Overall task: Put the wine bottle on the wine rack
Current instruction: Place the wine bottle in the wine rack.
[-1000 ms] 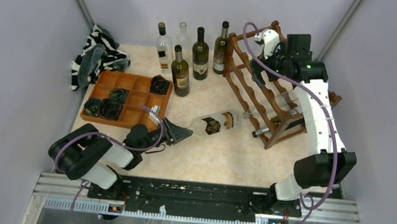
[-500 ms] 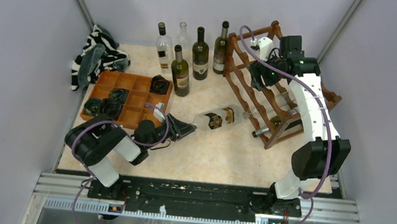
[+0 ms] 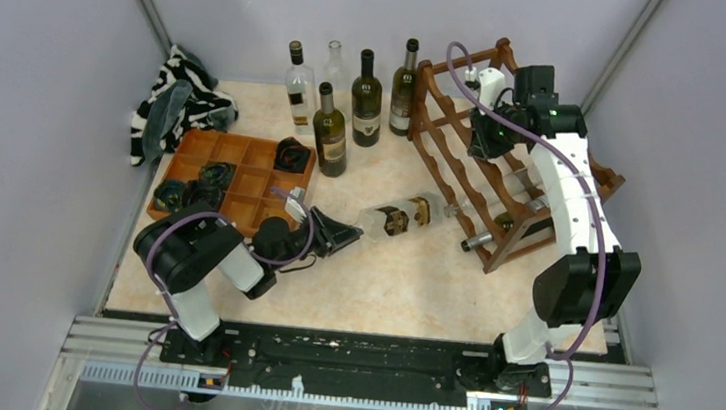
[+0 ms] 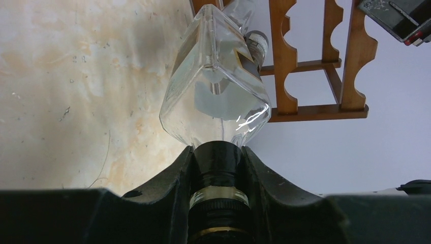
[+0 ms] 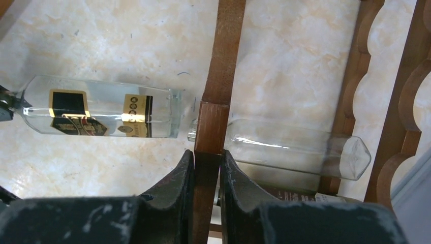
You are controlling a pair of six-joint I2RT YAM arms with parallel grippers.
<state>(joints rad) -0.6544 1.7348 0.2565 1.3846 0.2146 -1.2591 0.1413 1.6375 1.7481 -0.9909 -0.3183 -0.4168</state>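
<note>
The wine bottle (image 3: 398, 216), clear glass with a black and gold label, is held on its side above the table, its base toward the wine rack (image 3: 461, 189). My left gripper (image 3: 338, 233) is shut on its black-capped neck; in the left wrist view the fingers (image 4: 185, 165) squeeze the neck (image 4: 218, 155) while the bottle body (image 4: 216, 86) points at the rack (image 4: 350, 66). My right gripper (image 3: 483, 136) is shut on a level wooden rail (image 5: 216, 122) at the rack's top. From the right wrist, the bottle (image 5: 101, 113) lies just left of that rail.
Several upright bottles (image 3: 350, 93) stand at the back. An orange-brown compartment tray (image 3: 218, 151) with dark items sits left, a striped cloth (image 3: 178, 102) behind it. Another clear bottle (image 5: 295, 147) rests in the rack's lower tier.
My right gripper has closed from wide open onto the rack's rail. My left arm has swung its elbow rightward, nudging the held bottle slightly toward the rack.
</note>
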